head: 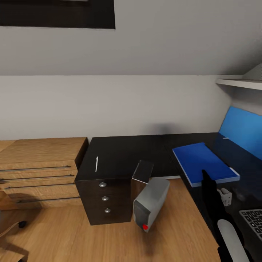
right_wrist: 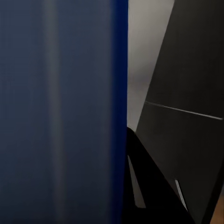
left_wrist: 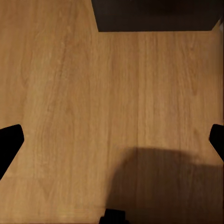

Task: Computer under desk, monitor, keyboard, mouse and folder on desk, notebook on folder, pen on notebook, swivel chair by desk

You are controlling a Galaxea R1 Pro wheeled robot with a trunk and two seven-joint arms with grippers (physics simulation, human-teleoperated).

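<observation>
Right arm (head: 233, 236), black and white, lowest in the head view, rising along the desk's inner edge; its gripper (head: 226, 197) shows as a small white part over the dark top; whether its fingers are spread or pressed together cannot be told; keyboard (head: 254, 220), dark keys, just beside that arm on its outer side; folder (head: 205, 163), bright blue, flat on the desk (head: 145, 149), just beyond the right gripper; blue back panel (head: 242, 131) upright past the folder, the folder seen again close up in the right wrist view (right_wrist: 56, 112) beside black desk surfaces; pen (head: 96, 163), thin and white, lying on the desk's far-left end, well apart from the right gripper; notebook (head: 143, 171), dark and glossy, tilted at the desk's front edge; computer (head: 151, 202), silver-grey, leaning over on the wooden floor (head: 72, 236) just below the notebook, beside the black three-drawer unit (head: 105, 202); light wooden drawer chest (head: 38, 171) left of that unit; left gripper (left_wrist: 112, 144), fingertips (left_wrist: 9, 140) spread wide, nothing between them, hanging over bare wooden floor near a dark edge
</observation>
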